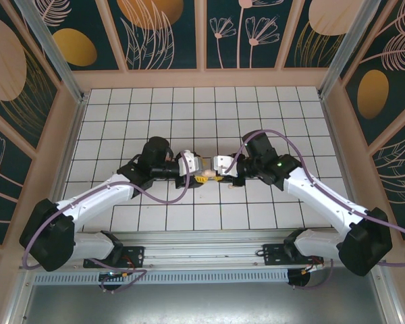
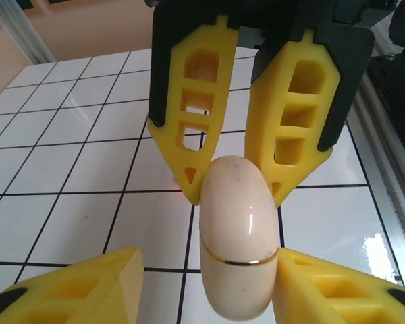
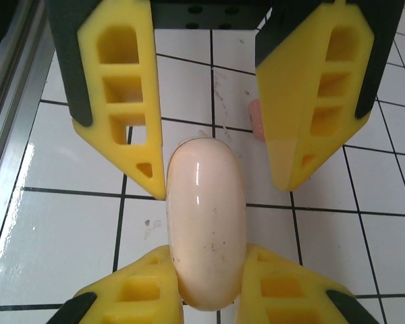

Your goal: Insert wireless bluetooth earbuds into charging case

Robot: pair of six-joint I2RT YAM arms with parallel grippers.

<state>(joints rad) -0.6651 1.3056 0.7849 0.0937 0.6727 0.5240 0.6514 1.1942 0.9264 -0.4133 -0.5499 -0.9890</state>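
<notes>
Evidently shut: glossy beige oval charging case [image 3: 206, 223].
Pinkish earbud [image 3: 255, 120]: loose on white tile [image 3: 54, 223], uninserted.
Right gripper [image 3: 206, 263]: clamping case.
Left gripper [image 2: 209, 256]: slack, unclenched.

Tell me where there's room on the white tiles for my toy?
Free: the tile rows up to the back wall, plus tiles along the left wall and right wall. Crowded: the middle, where the left claw and right claw meet around the case.
</notes>
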